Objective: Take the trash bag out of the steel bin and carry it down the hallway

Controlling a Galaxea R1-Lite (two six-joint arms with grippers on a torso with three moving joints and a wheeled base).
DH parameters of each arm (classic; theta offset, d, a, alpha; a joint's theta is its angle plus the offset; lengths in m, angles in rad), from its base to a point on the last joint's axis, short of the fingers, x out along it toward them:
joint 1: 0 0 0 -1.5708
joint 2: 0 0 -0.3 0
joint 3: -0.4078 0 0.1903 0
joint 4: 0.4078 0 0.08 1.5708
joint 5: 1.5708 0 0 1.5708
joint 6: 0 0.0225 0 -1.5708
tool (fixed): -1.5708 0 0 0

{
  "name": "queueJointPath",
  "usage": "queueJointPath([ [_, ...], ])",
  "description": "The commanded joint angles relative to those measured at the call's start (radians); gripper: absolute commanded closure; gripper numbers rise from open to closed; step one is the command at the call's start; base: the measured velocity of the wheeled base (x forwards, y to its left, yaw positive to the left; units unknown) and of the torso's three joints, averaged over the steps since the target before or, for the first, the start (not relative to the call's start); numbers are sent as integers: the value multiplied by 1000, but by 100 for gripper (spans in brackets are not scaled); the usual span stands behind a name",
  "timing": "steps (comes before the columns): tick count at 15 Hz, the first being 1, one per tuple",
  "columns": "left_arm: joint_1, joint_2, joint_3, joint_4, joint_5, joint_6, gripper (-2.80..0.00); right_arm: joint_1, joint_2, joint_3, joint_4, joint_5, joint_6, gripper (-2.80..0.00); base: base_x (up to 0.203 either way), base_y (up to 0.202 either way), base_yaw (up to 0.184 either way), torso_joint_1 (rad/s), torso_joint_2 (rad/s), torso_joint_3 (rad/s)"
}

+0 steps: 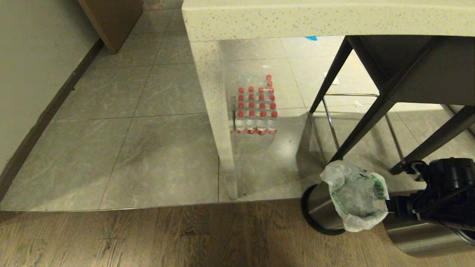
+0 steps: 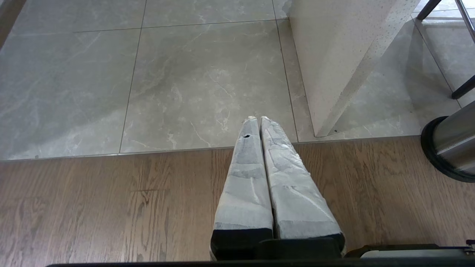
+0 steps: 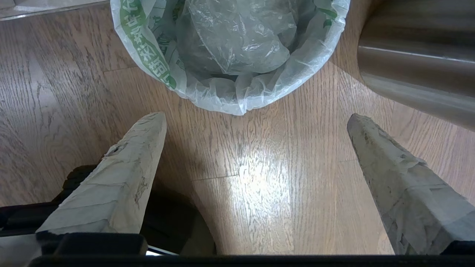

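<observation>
- Two fingers of the right gripper (image 3: 256, 118) stand wide apart, empty, the trash bag (image 3: 230, 52) rim just ahead between them.
- Left gripper (image 2: 256, 119), pressed together, hangs well apart from the steel bin (image 1: 321, 207).

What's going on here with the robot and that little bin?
The robot's right claw hangs wide open just short of the small round steel bin, holding nothing. The thin translucent white trash bag with green lettering sits in the bin, its rim folded over the edge, not yet gripped. The left claw is shut and parked over the wooden floor, away from the bin.
</observation>
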Motion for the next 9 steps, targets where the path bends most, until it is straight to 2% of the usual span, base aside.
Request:
queueJointPath([
  [1,0,-2,0,0,0,0,0,166,-1798,402,668,-40,83,-280,0,0,0,0,0,0],
  [9,0,-2,1,0,0,0,0,166,-1798,402,668,-40,83,-280,0,0,0,0,0,0],
])
